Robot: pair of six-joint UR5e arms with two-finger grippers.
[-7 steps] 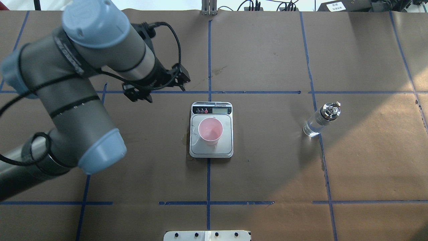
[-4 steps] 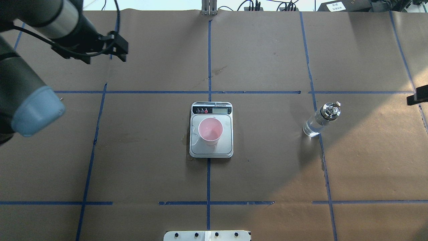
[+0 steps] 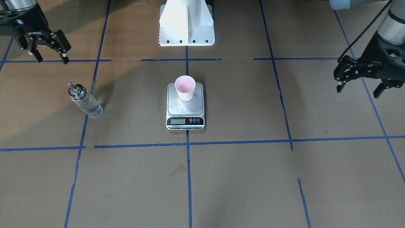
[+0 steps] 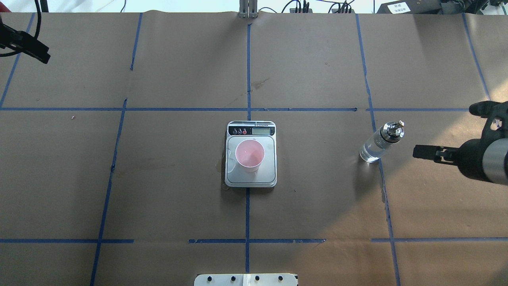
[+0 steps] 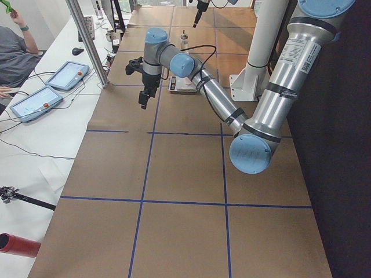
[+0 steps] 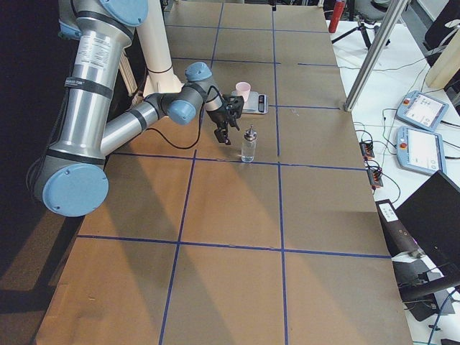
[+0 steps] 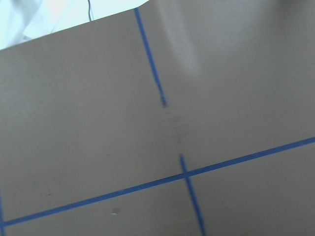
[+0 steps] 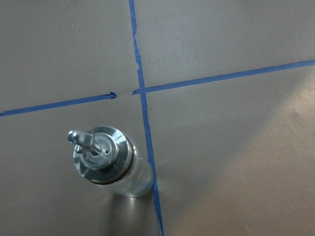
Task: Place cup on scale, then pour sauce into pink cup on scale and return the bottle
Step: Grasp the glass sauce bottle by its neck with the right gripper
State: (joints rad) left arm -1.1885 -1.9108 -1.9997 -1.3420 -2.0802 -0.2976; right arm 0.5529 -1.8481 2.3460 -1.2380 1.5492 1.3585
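The pale pink cup stands upright on the silver platform of the scale at the table's middle; it shows in the front view too. The clear glass bottle with a silver pourer top stands upright to the right, with clear sauce in its lower part. My right gripper is open and empty, just right of the bottle and not touching it. The right wrist view looks down on the bottle. My left gripper is open and empty, far out at the table's left.
The robot's white base stands at the table's near edge. Blue tape lines divide the brown paper table cover. Tablets lie on a side table past the far edge, with an operator beside it.
My left arm has swung away from the scale to the far left, almost out of the overhead view. My right gripper has come in from the right edge toward the bottle.
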